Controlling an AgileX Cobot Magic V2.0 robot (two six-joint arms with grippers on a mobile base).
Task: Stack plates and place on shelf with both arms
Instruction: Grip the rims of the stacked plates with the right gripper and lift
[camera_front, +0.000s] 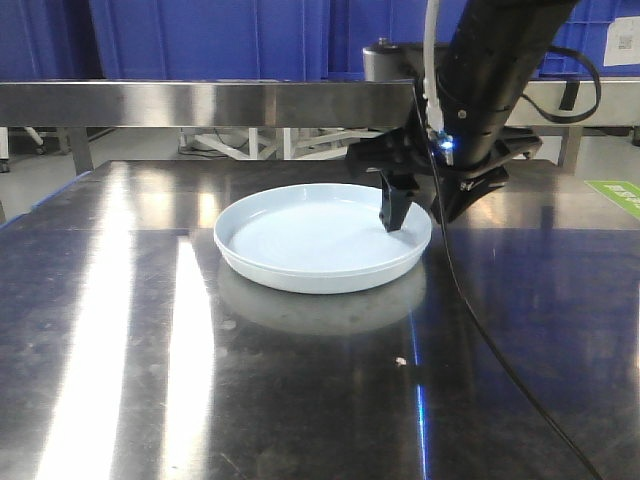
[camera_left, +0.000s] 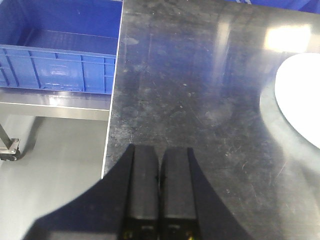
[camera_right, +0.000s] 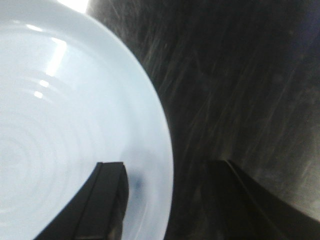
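A pale bluish-white plate (camera_front: 310, 235) lies on the dark steel tabletop (camera_front: 540, 330). Only one plate outline shows; I cannot tell whether a second lies under it. My right gripper (camera_front: 415, 218) is open and straddles the plate's right rim, one finger inside and one outside. In the right wrist view the gripper (camera_right: 169, 165) spans the rim of the plate (camera_right: 65, 115). My left gripper (camera_left: 160, 150) is shut and empty, over the tabletop near its left edge, with the plate (camera_left: 305, 95) far to its right. The shelf's steel front rail (camera_front: 200, 100) runs along the back.
Big blue crates (camera_front: 210, 35) stand behind the rail, and one blue crate (camera_left: 60, 60) sits beyond the table's left edge. A black cable (camera_front: 480, 330) hangs from the right arm across the tabletop. A green floor mark (camera_front: 618, 192) lies at the right.
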